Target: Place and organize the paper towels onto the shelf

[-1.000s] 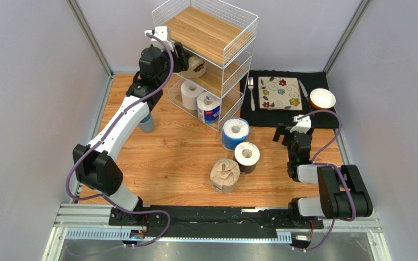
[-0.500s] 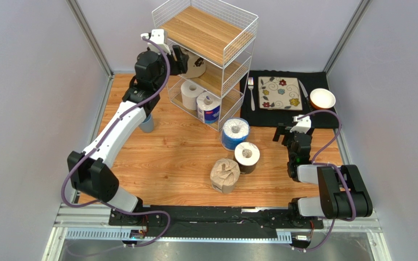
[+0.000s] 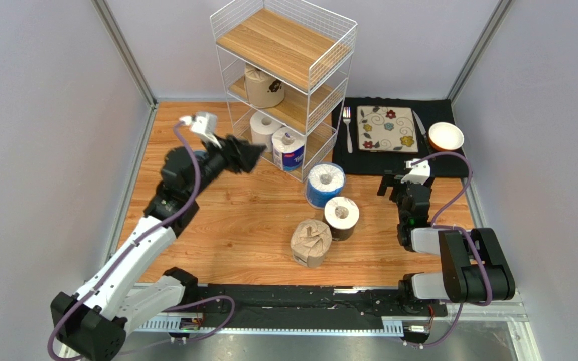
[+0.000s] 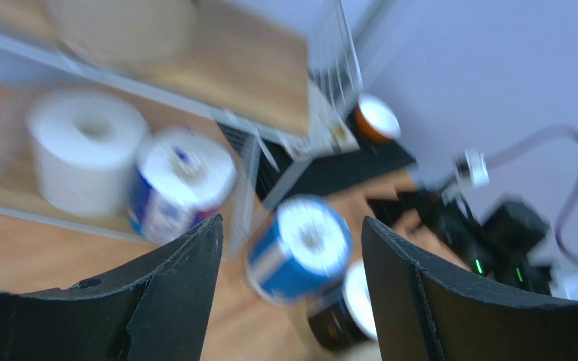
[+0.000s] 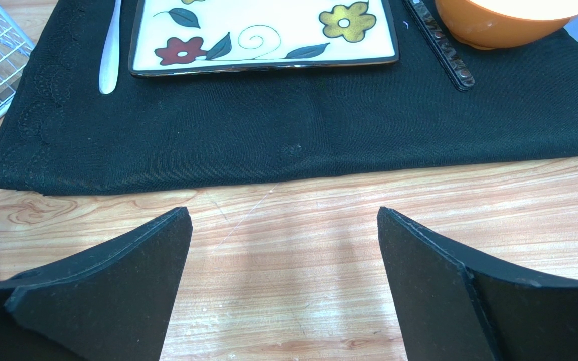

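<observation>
The white wire shelf [image 3: 335, 41] stands at the back. A tan-wrapped roll [image 3: 264, 87] sits on its middle board. A plain white roll [image 3: 264, 128] and a white roll with blue label [image 3: 288, 149] sit on its bottom board. On the table stand a blue-wrapped roll [image 3: 324, 184], a dark-wrapped roll [image 3: 342, 217] and a tan-wrapped roll [image 3: 311, 243]. My left gripper [image 3: 250, 156] is open and empty, left of the bottom shelf; its blurred view shows the blue roll [image 4: 299, 248] between its fingers. My right gripper [image 3: 394, 183] is open and empty over bare wood.
A black cloth [image 3: 443, 162] at the back right holds a flowered plate [image 3: 386, 128], a fork [image 3: 347, 128], a knife [image 3: 419, 125] and an orange bowl [image 3: 446, 137]. Grey walls close in the table's sides.
My left arm has pulled back from the middle shelf, down and toward the near side, leaving the tan roll on the board. The right arm has not moved.
</observation>
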`<state>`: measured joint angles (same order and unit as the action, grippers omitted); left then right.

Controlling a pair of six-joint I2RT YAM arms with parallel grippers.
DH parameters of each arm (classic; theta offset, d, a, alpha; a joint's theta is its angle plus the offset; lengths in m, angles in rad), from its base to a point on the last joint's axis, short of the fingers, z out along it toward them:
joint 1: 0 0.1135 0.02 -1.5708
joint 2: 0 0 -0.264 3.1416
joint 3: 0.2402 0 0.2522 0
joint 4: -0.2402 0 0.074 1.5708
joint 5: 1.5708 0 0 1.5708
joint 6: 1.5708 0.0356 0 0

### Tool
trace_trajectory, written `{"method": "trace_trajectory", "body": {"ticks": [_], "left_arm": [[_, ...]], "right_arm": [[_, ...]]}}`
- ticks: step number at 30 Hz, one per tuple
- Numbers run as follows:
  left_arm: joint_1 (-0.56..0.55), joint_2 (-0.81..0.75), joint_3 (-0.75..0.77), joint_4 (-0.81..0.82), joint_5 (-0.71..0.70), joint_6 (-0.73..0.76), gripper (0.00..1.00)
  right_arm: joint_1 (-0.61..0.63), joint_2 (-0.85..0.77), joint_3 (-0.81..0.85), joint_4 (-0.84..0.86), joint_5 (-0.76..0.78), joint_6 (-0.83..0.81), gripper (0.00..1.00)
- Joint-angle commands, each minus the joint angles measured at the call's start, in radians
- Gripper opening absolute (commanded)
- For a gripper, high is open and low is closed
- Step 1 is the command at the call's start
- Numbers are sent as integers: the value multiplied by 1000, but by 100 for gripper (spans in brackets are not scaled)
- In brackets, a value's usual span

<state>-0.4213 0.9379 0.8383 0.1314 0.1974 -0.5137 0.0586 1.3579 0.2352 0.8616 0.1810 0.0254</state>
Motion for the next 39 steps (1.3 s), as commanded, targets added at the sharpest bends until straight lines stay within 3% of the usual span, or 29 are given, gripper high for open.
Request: {"method": "trace_trajectory", "body": {"ticks": [1, 7, 24, 39], "left_arm": [[-245, -8, -152, -32, 14, -7, 77], [-421, 87, -202, -70, -134, 40, 78], [-505, 243, -245, 10, -107, 24, 79], [-533, 256, -235, 24, -72, 21, 79]], "right_arm": [[3, -13, 24, 27, 5, -5, 99], [3, -11, 24, 27, 6, -5, 99], [1, -13, 26, 27, 5, -5, 99], [1, -13, 26, 27, 5, -5, 99]]}}
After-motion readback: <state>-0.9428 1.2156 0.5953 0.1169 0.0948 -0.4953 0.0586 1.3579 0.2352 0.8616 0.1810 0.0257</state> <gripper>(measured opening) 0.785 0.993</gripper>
